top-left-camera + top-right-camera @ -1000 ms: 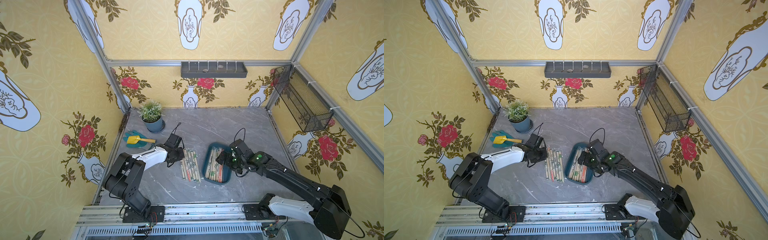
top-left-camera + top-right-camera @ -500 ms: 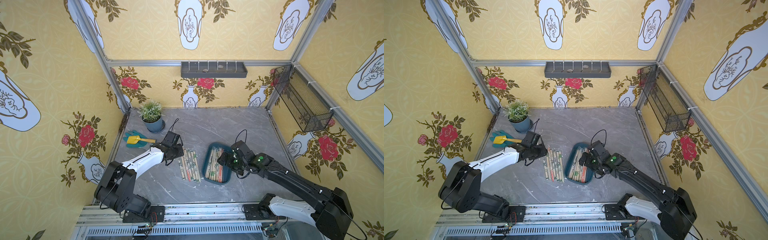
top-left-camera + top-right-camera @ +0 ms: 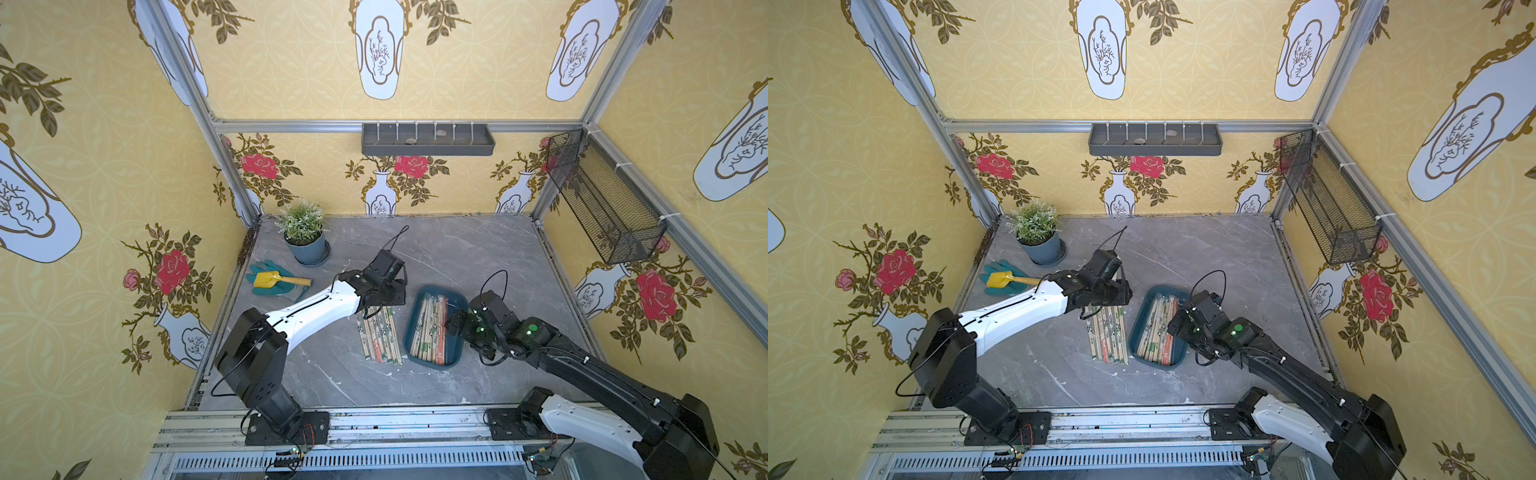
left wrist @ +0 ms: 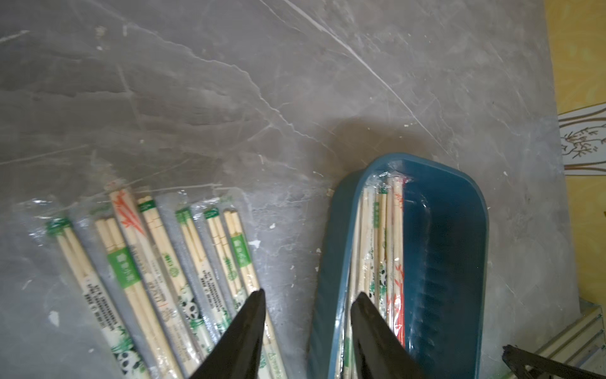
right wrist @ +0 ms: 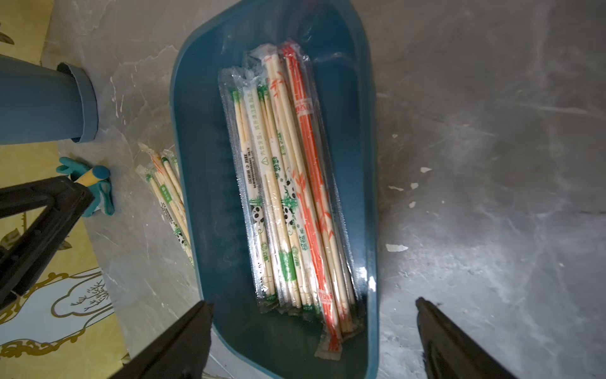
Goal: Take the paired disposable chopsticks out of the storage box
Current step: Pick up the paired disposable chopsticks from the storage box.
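Jaws of the left gripper point(image 4: 308, 292) stand parted and empty. One tip is over the pile of sleeved pairs point(image 4: 157, 262) on the table point(image 4: 295, 82), the other at the left wall of the storage box point(image 4: 442, 170). Right gripper point(image 5: 313, 302) is spread wide and holds nothing, poised at the box's right side toward its near end. The remaining paired disposable chopsticks point(image 5: 288, 197) lie stacked lengthwise inside.

Risks — the slick sleeves overlap, so a pinch may lift several pairs or slip off one. A descending finger could catch the low rim and tip the box, or shove it into the pile just left. The arms work close together — contact is likely if both reach in.
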Controlling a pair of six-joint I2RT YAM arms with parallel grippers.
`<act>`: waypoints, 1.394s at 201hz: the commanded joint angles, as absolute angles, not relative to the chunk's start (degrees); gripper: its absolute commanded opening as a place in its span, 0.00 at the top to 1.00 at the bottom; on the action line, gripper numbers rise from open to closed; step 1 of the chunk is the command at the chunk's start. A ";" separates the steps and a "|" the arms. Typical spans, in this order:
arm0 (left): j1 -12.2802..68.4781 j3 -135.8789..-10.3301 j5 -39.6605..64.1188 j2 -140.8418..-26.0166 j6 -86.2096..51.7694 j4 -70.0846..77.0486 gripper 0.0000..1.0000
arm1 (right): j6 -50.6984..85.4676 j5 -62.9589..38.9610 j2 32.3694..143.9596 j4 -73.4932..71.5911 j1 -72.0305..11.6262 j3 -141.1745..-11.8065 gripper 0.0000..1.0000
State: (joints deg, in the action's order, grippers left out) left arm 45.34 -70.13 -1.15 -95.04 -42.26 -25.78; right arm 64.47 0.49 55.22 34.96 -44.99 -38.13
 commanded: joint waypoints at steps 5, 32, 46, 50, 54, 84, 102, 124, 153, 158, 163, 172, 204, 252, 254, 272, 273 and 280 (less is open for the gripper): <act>48.31 -74.27 -1.79 -99.79 -41.64 -28.30 0.52 | 67.32 3.85 53.21 37.47 -44.90 -37.19 0.02; 51.75 -79.97 -0.57 -106.04 -42.28 -28.84 0.52 | 67.32 4.06 52.40 38.52 -44.60 -36.61 0.03; 53.30 -83.09 -0.35 -108.99 -42.36 -29.76 0.53 | 66.90 3.99 51.97 38.74 -44.33 -36.48 0.03; 53.62 -83.86 -0.12 -109.81 -42.36 -29.87 0.53 | 66.76 3.91 51.87 38.80 -44.23 -36.40 0.03; 53.94 -84.60 -0.01 -110.60 -42.36 -30.02 0.53 | 66.71 3.87 51.77 38.90 -44.21 -36.39 0.02; 55.31 -88.52 0.85 -115.03 -42.67 -30.56 0.55 | 65.70 3.33 50.35 40.24 -42.60 -36.16 0.02; 55.71 -89.95 1.80 -116.82 -42.98 -30.57 0.57 | 64.83 2.08 49.51 40.51 -40.94 -35.54 0.03; 55.96 -91.37 2.63 -118.52 -42.98 -30.59 0.58 | 63.96 0.50 48.33 40.69 -38.66 -34.55 0.03; 56.58 -92.73 3.78 -120.43 -43.07 -30.54 0.60 | 62.69 -0.91 47.81 40.96 -36.35 -34.01 0.03; 56.63 -92.86 3.90 -120.72 -43.07 -30.51 0.60 | 62.47 -1.12 47.81 40.87 -36.15 -34.07 0.03; 56.68 -93.05 4.02 -120.97 -43.07 -30.50 0.60 | 62.26 -1.22 47.88 40.80 -36.00 -34.07 0.03; 56.76 -93.40 4.09 -121.43 -43.15 -30.54 0.60 | 61.89 -1.31 48.01 40.78 -35.86 -34.17 0.03; 56.81 -93.96 3.97 -122.74 -43.15 -30.98 0.61 | 61.45 -1.76 48.49 40.24 -35.51 -34.03 0.02; 56.81 -93.64 2.94 -123.22 -43.15 -31.52 0.62 | 60.83 -2.42 49.13 39.38 -35.20 -33.68 0.02; 56.85 -93.63 2.98 -123.22 -43.15 -31.50 0.62 | 60.82 -2.34 49.20 39.38 -35.14 -33.73 0.02; 56.85 -93.44 2.96 -123.48 -43.15 -31.60 0.62 | 60.91 -2.51 49.26 39.30 -35.07 -33.60 0.02; 56.86 -93.43 2.98 -123.48 -43.15 -31.62 0.62 | 60.91 -2.57 49.24 39.29 -35.07 -33.54 0.02; 56.79 -93.47 2.98 -123.57 -43.15 -31.63 0.63 | 60.91 -2.64 49.22 39.22 -35.07 -33.42 0.03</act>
